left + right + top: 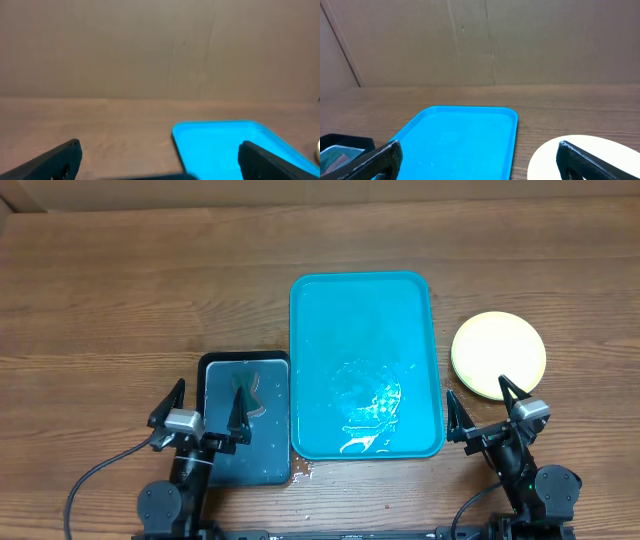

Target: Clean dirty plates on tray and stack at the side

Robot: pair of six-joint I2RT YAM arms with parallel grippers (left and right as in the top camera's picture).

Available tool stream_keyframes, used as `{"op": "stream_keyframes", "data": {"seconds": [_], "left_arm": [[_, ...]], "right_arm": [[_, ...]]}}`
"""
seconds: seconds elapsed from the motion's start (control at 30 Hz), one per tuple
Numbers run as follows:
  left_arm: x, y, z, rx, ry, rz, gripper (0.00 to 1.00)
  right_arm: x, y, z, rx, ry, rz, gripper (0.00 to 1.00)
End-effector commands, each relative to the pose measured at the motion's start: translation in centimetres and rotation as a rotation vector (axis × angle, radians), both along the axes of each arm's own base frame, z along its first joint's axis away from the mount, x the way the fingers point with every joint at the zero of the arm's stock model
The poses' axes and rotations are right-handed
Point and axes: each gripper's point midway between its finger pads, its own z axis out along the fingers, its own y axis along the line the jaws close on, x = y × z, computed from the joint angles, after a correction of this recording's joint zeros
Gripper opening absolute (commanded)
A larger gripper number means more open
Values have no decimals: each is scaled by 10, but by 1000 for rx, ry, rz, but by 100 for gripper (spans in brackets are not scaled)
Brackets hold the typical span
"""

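Note:
The turquoise tray (320, 330) lies at the table's middle with no plate on it. A wet film with white streaks (375, 408) sits near its front right corner. A yellow-green plate (498, 356) lies on the wood to the right of the tray; a second rim shows under its front left edge. No pale blue plate is visible. My left gripper (208, 396) is open and empty over the black tray. My right gripper (480, 394) is open and empty, between the turquoise tray and the plate. The right wrist view shows the tray (465, 140) and the plate (555, 155).
A smaller black tray (215, 370) holding a greyish wet cloth or sponge stands left of the turquoise tray; its corner shows in the right wrist view (340, 142). A cardboard wall backs the table (480, 40). The turquoise tray shows in the left wrist view (220, 145).

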Motion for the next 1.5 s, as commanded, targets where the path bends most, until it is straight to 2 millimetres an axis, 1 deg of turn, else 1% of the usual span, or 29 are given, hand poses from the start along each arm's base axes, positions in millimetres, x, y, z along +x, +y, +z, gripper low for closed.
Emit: {"op": "stream_keyframes", "data": {"seconds": [0.0, 0.03, 0.1, 1.47], "left_arm": [[3, 3, -24, -9, 54, 17, 100], [3, 3, -32, -9, 90, 16, 100], [3, 3, -42, -9, 130, 19, 100], [3, 4, -43, -10, 132, 21, 100]], "right_arm": [[1, -2, -2, 0, -2, -10, 100], [1, -2, -2, 0, -2, -10, 100], [1, -2, -2, 0, -2, -10, 100], [1, -2, -2, -1, -2, -10, 99]]}}
